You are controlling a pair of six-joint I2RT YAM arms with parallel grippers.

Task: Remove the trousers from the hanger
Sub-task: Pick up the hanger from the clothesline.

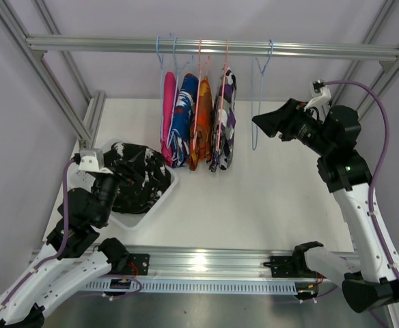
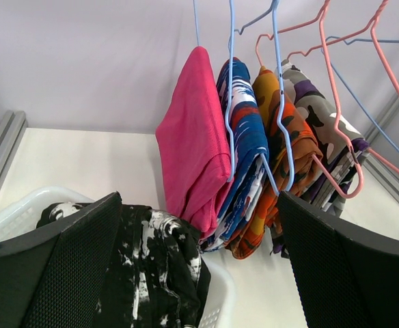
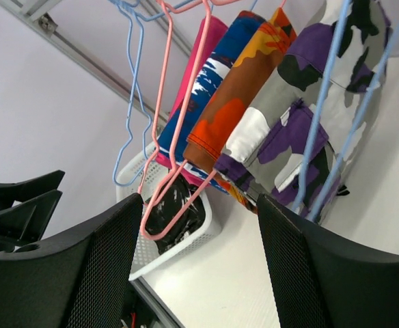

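While the pink pair (image 1: 167, 113), blue pair (image 1: 184, 119), orange pair (image 1: 203, 126) and purple pair (image 1: 225, 119) are hung on the rail (image 1: 309, 49) and the black pair (image 1: 134, 171) is in the basket (image 1: 160, 198), right gripper (image 1: 264, 123) and left gripper (image 2: 199, 198) are seen parted, empty | purple pair to be gripped low, slid sideways off its hanger (image 1: 227, 58) | hanger bars hidden by cloth
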